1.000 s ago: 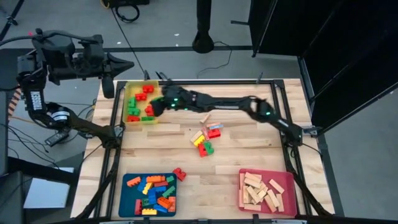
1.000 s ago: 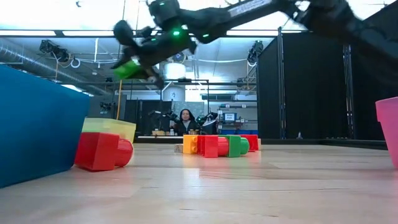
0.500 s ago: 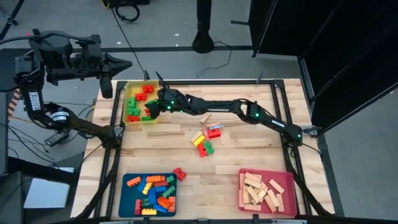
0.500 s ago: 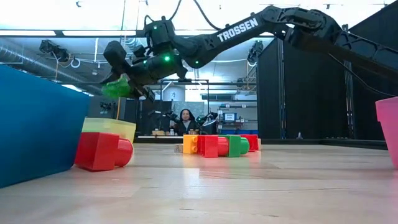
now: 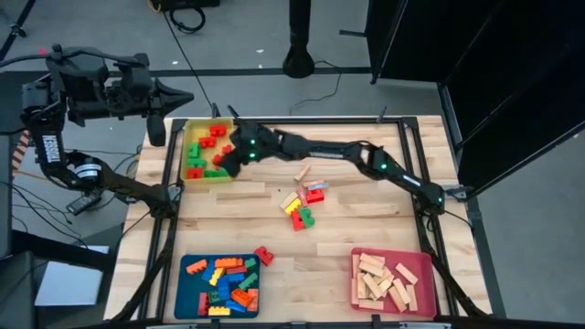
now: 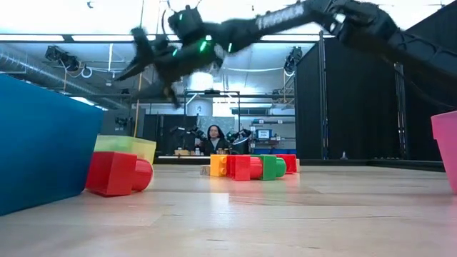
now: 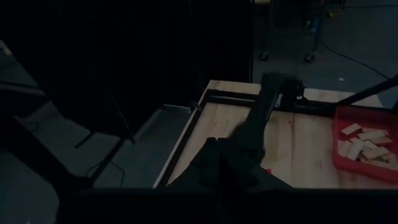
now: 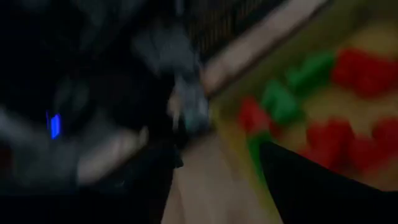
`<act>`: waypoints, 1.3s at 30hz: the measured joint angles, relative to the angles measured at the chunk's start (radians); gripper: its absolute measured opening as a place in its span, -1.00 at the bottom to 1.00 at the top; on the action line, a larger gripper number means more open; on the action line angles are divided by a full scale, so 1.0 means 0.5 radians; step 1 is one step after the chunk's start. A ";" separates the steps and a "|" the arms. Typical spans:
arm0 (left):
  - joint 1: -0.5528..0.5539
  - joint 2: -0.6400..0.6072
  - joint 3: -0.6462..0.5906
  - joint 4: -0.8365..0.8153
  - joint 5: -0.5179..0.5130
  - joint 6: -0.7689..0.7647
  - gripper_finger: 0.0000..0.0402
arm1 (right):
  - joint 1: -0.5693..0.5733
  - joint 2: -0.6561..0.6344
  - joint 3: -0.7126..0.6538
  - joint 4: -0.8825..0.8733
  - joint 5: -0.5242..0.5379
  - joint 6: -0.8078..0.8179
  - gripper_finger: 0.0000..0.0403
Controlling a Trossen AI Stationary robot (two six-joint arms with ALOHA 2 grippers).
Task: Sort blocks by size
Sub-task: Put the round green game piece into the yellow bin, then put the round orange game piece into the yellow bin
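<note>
My right gripper (image 5: 227, 157) (image 6: 153, 71) reaches over the near right part of the yellow tray (image 5: 183, 151) at the far left of the table. It is open with nothing between its fingers (image 8: 155, 180). Red and green blocks (image 5: 206, 151) (image 8: 298, 93) lie in that tray, a green one (image 5: 217, 172) just beside the gripper. A small heap of loose blocks (image 5: 300, 203) (image 6: 250, 166) lies mid-table, with a wooden bar (image 5: 303, 172) beyond it. My left gripper (image 5: 186, 93) waits shut off the table's far left corner.
A blue tray (image 5: 187, 288) (image 6: 43, 143) of mixed coloured blocks stands at the near left, a red block (image 5: 264, 255) (image 6: 118, 173) beside it. A pink tray (image 5: 420, 265) of wooden bars stands at the near right. A person sits in the room behind the table.
My right gripper has moved a little toward the table's left edge over the yellow tray, tipped, and opened. The green block it held between its fingers has left the hold and no longer shows in the low view.
</note>
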 joint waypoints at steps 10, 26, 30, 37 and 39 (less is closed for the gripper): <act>0.001 -0.009 0.000 -0.102 0.000 -0.001 -0.99 | 0.227 -0.421 0.090 -2.506 0.398 -1.158 0.03; 0.001 -0.057 -0.002 -0.175 0.000 0.011 -0.99 | 0.405 -0.484 -0.559 -2.547 0.502 -1.426 0.24; 0.000 -0.065 -0.002 -0.176 0.000 0.013 -0.99 | 0.427 -0.484 -0.722 -2.451 0.481 -1.426 0.27; 0.001 -0.074 -0.002 -0.176 -0.044 0.014 -0.99 | 0.425 -0.505 -0.950 -2.272 0.508 -1.387 0.17; 0.001 -0.074 -0.002 -0.176 -0.046 0.014 -0.99 | 0.417 -0.506 -0.985 -2.232 0.514 -1.367 0.10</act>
